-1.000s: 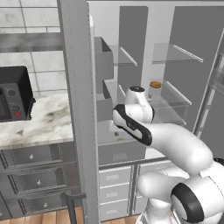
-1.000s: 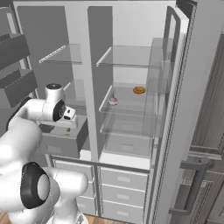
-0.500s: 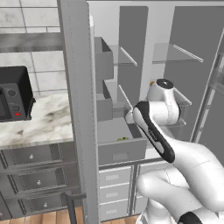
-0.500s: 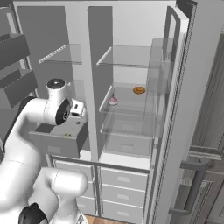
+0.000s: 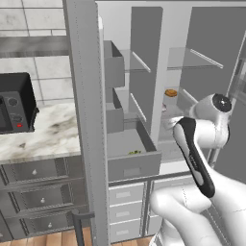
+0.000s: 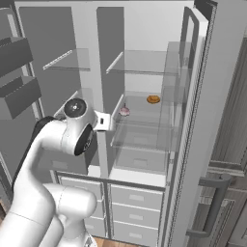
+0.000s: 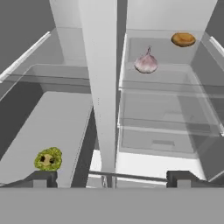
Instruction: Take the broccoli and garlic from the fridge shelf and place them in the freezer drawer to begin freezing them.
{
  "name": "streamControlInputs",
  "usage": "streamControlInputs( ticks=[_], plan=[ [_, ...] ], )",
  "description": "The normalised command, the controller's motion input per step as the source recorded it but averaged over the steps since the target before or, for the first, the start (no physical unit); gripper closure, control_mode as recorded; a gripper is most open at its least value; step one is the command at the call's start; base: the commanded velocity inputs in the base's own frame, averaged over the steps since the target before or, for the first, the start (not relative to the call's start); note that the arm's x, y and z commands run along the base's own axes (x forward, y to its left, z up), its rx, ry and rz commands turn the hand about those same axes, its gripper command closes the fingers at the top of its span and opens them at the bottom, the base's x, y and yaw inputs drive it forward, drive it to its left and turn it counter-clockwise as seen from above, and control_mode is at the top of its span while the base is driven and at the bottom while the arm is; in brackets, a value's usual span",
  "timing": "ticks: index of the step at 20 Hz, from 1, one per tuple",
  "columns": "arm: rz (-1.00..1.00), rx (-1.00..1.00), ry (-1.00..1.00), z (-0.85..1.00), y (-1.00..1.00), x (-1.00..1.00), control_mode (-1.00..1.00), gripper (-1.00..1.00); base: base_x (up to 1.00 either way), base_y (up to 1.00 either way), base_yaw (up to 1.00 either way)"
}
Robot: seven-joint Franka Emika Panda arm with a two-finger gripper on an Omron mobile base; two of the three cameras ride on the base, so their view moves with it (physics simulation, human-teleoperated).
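The gripper (image 7: 109, 178) hangs wide open and empty before the fridge's centre post (image 7: 101, 83). One garlic (image 7: 146, 63) sits on the fridge shelf (image 7: 166, 87) right of that post, beyond the fingertips, with one orange-brown food item (image 7: 183, 39) behind it. One broccoli (image 7: 48, 159) lies left of the post in the freezer drawer (image 5: 134, 166). The left base view adds a black microwave (image 5: 14, 103) on the counter (image 5: 43, 137).

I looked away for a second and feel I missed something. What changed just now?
The arm swung from above the freezer drawer rightward toward the fridge shelf, its gripper open and empty. The broccoli stayed in the drawer; the garlic and the orange-brown food item stayed on the shelf.
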Motion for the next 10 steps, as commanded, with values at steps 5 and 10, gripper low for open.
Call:
streamControlInputs(
  ticks=[5, 10],
  plan=[
    [0.07, -0.22, -0.14, 0.10, -0.45, 0.10, -1.00, -1.00, 0.00, 0.00, 0.00],
    [0.19, -0.20, -0.08, 0.07, -0.47, 0.16, -1.00, -1.00, 0.00, 0.00, 0.00]
  ],
)
